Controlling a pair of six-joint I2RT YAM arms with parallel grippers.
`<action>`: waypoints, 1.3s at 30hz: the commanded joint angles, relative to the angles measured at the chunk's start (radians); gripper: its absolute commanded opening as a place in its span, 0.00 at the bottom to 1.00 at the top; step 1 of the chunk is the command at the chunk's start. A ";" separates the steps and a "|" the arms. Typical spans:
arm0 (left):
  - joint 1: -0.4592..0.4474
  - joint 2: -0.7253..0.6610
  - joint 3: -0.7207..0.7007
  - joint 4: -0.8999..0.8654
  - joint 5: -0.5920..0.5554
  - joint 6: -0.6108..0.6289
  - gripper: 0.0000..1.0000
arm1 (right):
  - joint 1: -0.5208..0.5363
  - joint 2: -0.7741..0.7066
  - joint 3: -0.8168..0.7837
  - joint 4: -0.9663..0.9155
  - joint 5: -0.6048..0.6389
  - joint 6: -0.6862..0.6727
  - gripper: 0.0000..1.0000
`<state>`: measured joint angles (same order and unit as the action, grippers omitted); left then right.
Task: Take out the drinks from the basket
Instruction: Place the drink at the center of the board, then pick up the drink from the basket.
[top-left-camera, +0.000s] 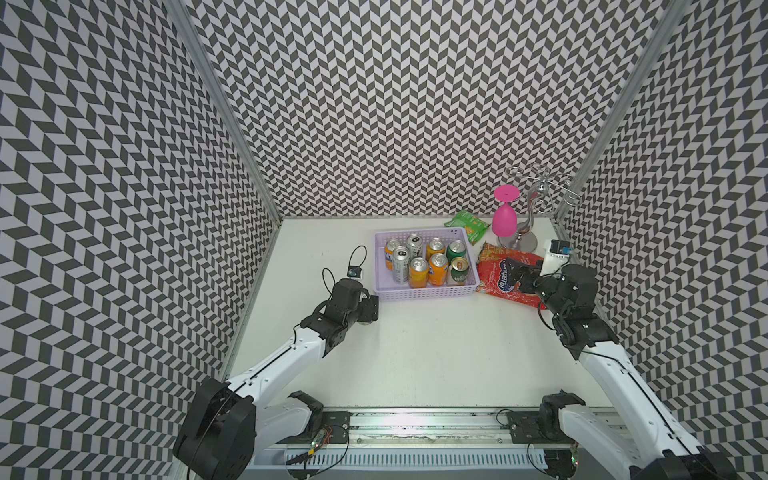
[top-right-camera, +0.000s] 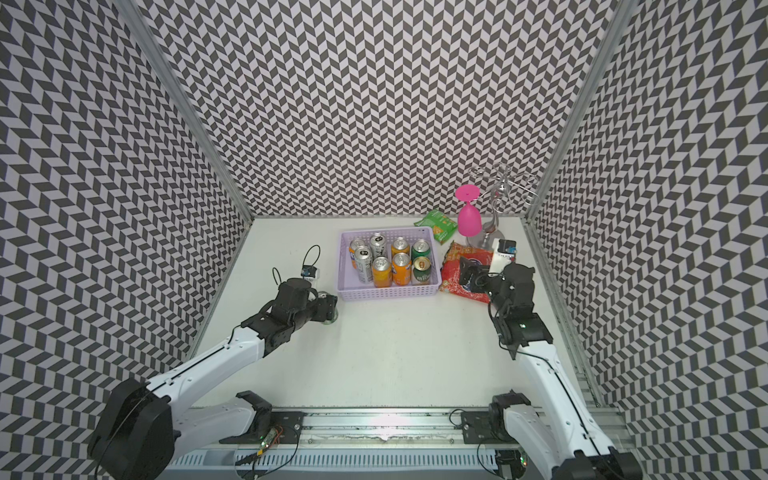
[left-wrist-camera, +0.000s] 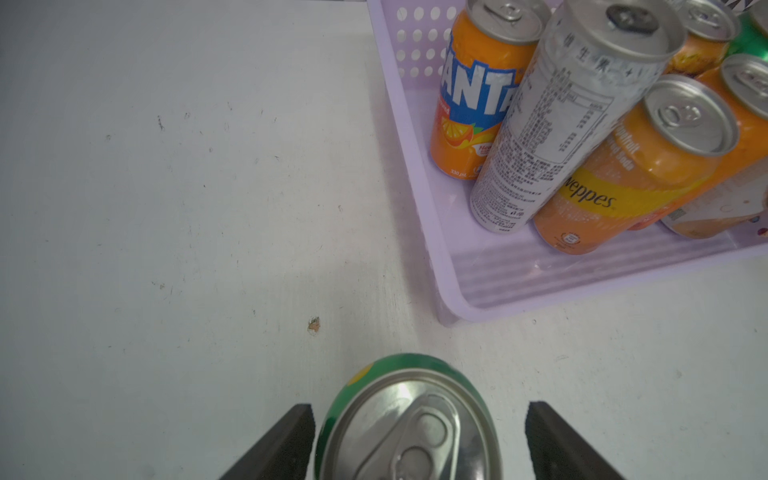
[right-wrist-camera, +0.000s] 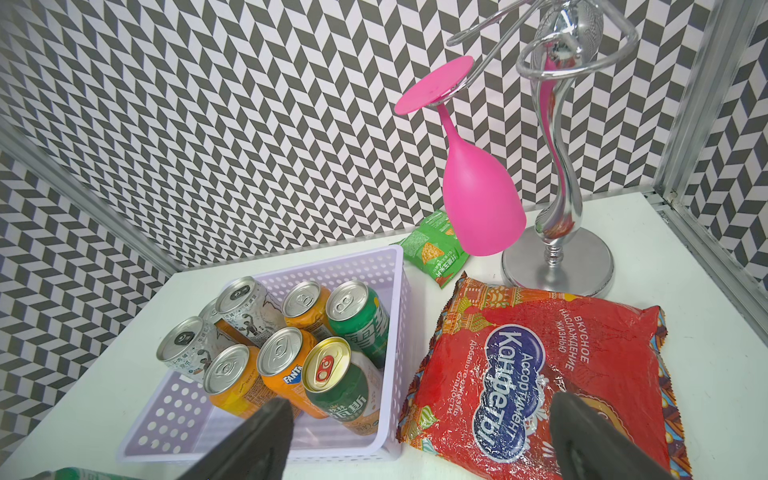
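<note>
Drinks (top-left-camera: 438, 268): eight upright in basket (top-left-camera: 428, 293), ninth green can (left-wrist-camera: 409, 419) on table (top-left-camera: 415, 353) off its near-left corner, straddled by left gripper (left-wrist-camera: 419, 409), jaws parted, no grip. Right gripper (right-wrist-camera: 419, 402) wide open, empty, above red bag (right-wrist-camera: 540, 374), nearest basket's right side.

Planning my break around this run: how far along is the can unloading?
Done: one green can stands on the table outside the lavender basket. In hand: nothing gripped; the left pincer straddles that can with jaws open, and the right pincer hangs open above the red snack bag. Remaining: eight cans inside the basket, four orange, two green, two silver.
</note>
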<state>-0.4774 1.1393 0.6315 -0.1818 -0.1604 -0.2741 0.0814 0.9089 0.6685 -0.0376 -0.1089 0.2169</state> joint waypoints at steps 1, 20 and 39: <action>-0.005 -0.023 0.087 0.021 0.033 0.031 0.87 | -0.008 -0.009 0.019 0.033 -0.003 -0.011 0.99; -0.010 0.270 0.417 0.042 0.156 0.147 0.99 | -0.008 -0.024 0.024 0.021 -0.012 -0.022 1.00; -0.035 0.592 0.635 -0.003 0.149 0.191 0.95 | -0.013 -0.022 0.014 0.024 -0.007 -0.027 1.00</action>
<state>-0.5056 1.7096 1.2293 -0.1680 0.0010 -0.0944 0.0753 0.9028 0.6685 -0.0380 -0.1123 0.2008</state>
